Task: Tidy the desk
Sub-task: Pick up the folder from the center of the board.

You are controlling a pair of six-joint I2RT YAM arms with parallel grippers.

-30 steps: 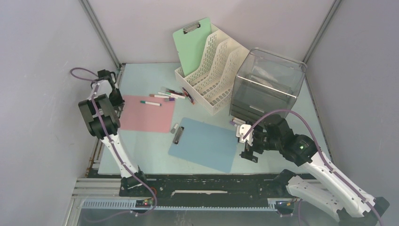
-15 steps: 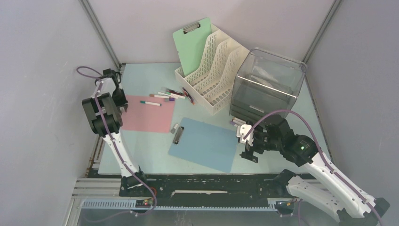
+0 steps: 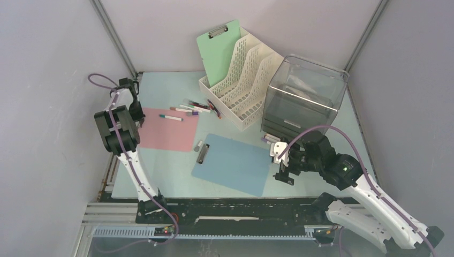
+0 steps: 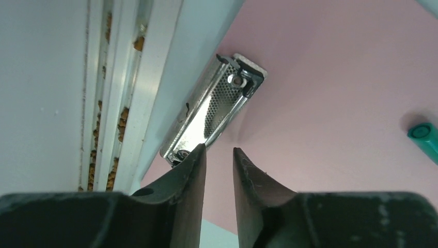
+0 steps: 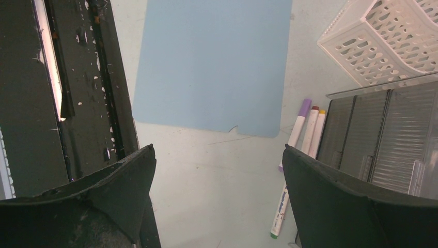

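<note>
— Where does the table (image 3: 160, 88) sit, and which way does it run?

— It fills the floor of the walled cell in front of both arm bases. From above, its long axis runs left to right and its short sides meet the side walls.

— What about the left tool (image 4: 219, 150)?

— It is low at the table's left edge, over the pink clipboard (image 3: 168, 134). Its fingers stand a narrow slit apart with nothing between them, and their tips are just at the near end of the board's metal clip (image 4: 214, 111). A teal marker (image 3: 171, 116) lies on that board.

— And the right tool (image 5: 217, 152)?

— Spread wide and gripping nothing. It hangs above bare table, just off the right edge of the blue clipboard (image 3: 233, 163). Four markers (image 5: 299, 129) lie between that board and the grey drawer box (image 3: 302, 99).

— The back of the table?

— A white file rack (image 3: 241, 91) stands slanted there, with a green clipboard (image 3: 219, 51) upright in its far slot — clip end up.
</note>
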